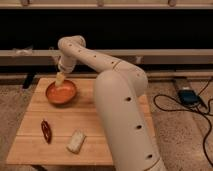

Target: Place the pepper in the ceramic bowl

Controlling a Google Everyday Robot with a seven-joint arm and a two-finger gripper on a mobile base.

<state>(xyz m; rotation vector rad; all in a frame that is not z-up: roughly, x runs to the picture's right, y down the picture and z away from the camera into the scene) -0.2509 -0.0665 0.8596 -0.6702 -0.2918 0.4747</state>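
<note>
The pepper (46, 131), small, slender and dark red, lies on the wooden table (95, 120) near its front left. The ceramic bowl (61, 92), orange inside with a brownish-red rim, stands at the table's back left. My gripper (60, 78) hangs at the end of the white arm, well above the bowl, well away from the pepper.
A pale whitish rectangular block (76, 141) lies on the table right of the pepper. My white arm (120, 100) covers the table's right side. A dark device (189, 96) and black cables (200, 115) lie on the speckled floor at right.
</note>
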